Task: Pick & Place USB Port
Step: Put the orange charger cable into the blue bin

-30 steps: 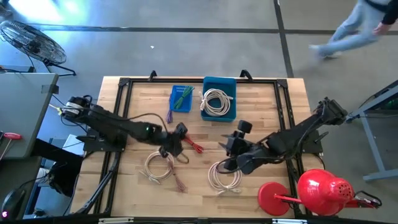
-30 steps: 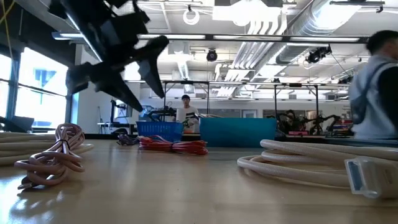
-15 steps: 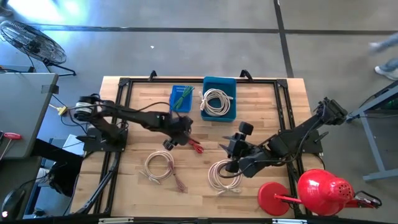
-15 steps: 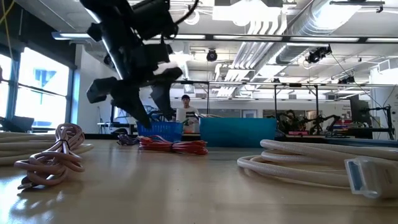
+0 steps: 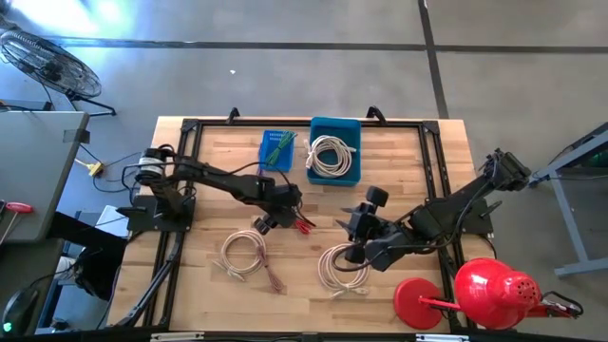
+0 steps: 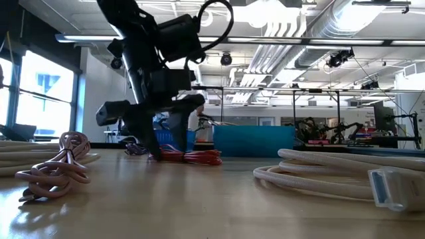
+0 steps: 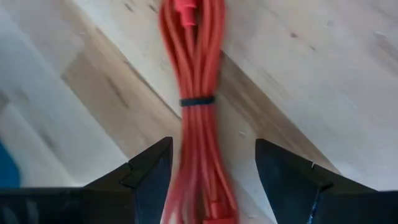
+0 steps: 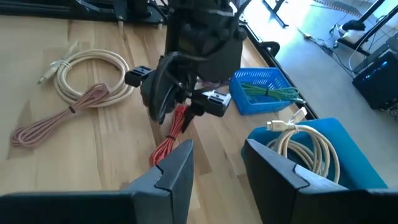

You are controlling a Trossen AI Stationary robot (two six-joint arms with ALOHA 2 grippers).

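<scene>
The left gripper [image 5: 285,211] hangs right over the red cable [image 7: 198,112] near the middle of the counter [image 5: 209,161]. Its fingers [image 7: 149,177] are spread wide, one on each side of the red bundle, w/ the cable lying flat btwn them. They are not squeezing it yet, so the pick looks like it is just about to happen. The cable is tied w/ a small black band round its middle.

The right gripper [image 5: 366,249] waits above the pale cable coil [image 5: 342,269] at the near side of the counter. Its fingers [image 8: 174,168] are partly apart & hold nothing.

So what is done? One white cable [image 5: 332,155] lies coiled in the big blue bin [image 5: 333,125], and a green cable [image 5: 277,147] lies in the small blue basket [image 5: 266,163] next to it. Both sit at the far edge of the counter.

What is left, I think: grab the red cable, lift it, and drop it in a bin. Which bin it belongs in, I can't tell. A pink & white cable coil [image 5: 243,255] is out on the wood too, and the pale coil by the right arm. So prob. less than half is done.
</scene>
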